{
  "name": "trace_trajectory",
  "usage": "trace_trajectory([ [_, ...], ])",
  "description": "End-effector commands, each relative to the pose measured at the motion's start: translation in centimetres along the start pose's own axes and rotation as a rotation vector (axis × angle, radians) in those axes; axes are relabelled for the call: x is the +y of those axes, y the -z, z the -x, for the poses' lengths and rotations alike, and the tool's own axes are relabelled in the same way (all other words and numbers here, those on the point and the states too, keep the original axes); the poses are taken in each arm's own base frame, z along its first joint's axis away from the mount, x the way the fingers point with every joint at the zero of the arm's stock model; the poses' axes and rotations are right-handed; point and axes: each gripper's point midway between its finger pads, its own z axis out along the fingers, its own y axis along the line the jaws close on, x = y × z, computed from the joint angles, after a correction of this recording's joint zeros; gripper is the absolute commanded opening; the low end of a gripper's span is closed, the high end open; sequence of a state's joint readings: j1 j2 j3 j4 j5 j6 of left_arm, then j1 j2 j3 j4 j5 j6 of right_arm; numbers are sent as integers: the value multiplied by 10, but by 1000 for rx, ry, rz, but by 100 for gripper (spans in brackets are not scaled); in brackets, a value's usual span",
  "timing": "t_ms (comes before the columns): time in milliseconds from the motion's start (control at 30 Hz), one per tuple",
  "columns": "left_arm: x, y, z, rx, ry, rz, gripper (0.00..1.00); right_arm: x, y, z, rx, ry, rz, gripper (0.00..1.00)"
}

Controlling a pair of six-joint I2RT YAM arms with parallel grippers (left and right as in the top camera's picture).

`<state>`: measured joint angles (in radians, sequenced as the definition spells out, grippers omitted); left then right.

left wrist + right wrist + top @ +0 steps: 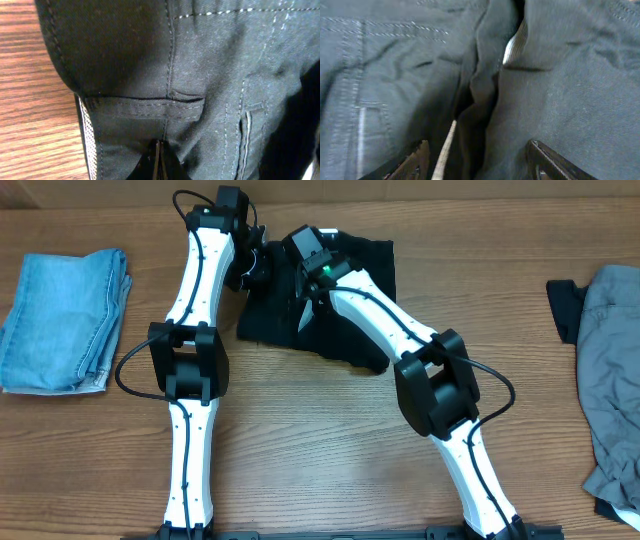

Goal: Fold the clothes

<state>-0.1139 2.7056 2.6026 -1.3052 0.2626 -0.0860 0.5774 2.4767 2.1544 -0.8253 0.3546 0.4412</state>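
Observation:
A black garment (365, 270) with pale stitching lies bunched at the back centre of the wooden table (320, 440). My left gripper (250, 272) is at its left edge. In the left wrist view its fingers (159, 161) are shut, pinching the black garment (210, 75) by a seam below a pocket. My right gripper (303, 290) is over the garment's middle. In the right wrist view its fingers (480, 162) are open, straddling a raised fold of the garment (570, 75), with nothing gripped.
Folded blue jeans (65, 320) lie at the far left. A grey garment (610, 380) lies at the right edge, on top of a dark piece (563, 305). Bare wood shows in the left wrist view (35, 115).

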Motion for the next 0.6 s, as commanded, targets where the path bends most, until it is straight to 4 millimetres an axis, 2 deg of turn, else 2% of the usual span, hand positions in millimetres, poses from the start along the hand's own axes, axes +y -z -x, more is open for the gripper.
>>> trace_trajectory([
  [0,-2,-4,-2,12,-33,-25,4,-4,4,9,-36,-16,-23,67],
  [67,-2,-4,-2,13,-33,-25,4,-4,2,8,-32,-15,-25,63],
  [133,-1,-4,-2,12,-32,-25,4,-5,-2,4,-22,-10,-31,51],
  [200,1,-4,-2,11,-29,-24,4,-5,-2,3,-18,-9,-33,45],
  [367,3,-3,-1,9,-25,-24,4,-7,-2,0,-7,-4,-39,44],
  [433,3,-3,-1,9,-25,-24,4,-7,-2,-2,3,-1,-40,49],
  [567,3,-3,-1,9,-24,-24,4,-6,-10,-8,17,3,-40,48],
])
